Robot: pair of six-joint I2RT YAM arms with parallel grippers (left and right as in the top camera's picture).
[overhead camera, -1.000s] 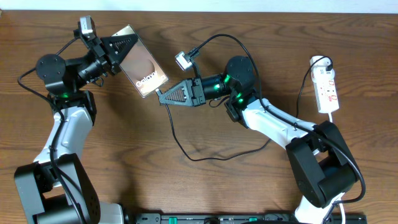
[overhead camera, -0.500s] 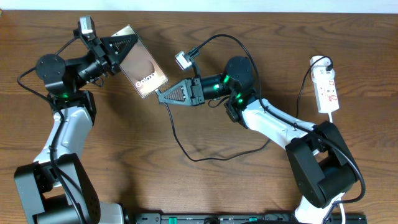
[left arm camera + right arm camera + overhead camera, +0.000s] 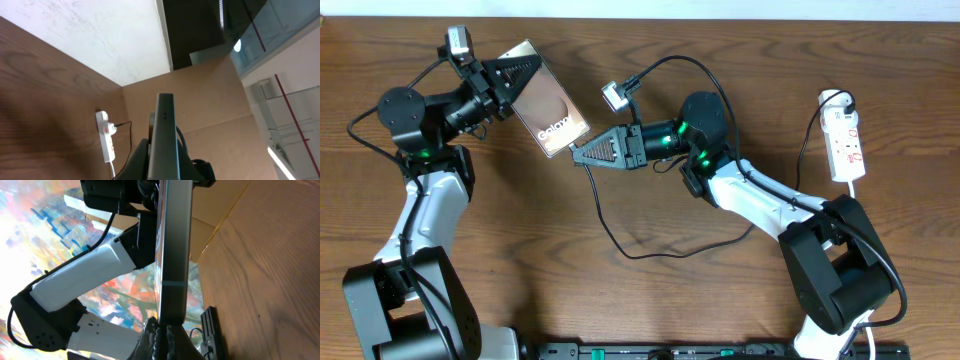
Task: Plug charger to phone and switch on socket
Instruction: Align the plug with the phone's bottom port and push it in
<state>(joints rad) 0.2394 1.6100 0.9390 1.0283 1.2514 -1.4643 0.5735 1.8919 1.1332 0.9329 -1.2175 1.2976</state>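
Observation:
My left gripper (image 3: 523, 78) is shut on the phone (image 3: 549, 110) and holds it tilted above the table at the upper left. The phone's edge stands in the middle of the left wrist view (image 3: 165, 135) and the right wrist view (image 3: 173, 250). My right gripper (image 3: 578, 153) is shut on the charger's plug tip, right at the phone's lower end; whether the tip is inside the port is hidden. The charger cable (image 3: 620, 245) loops over the table below. The white socket (image 3: 845, 145) lies at the far right and shows small in the left wrist view (image 3: 105, 137).
A small white camera (image 3: 613, 96) sits on a mount beside the right arm's gripper. A black lead (image 3: 840, 99) curls at the socket's top end. A black bar (image 3: 720, 350) lies along the table's front edge.
My right gripper has edged slightly left toward the phone's lower end. The left arm and phone have not visibly moved.

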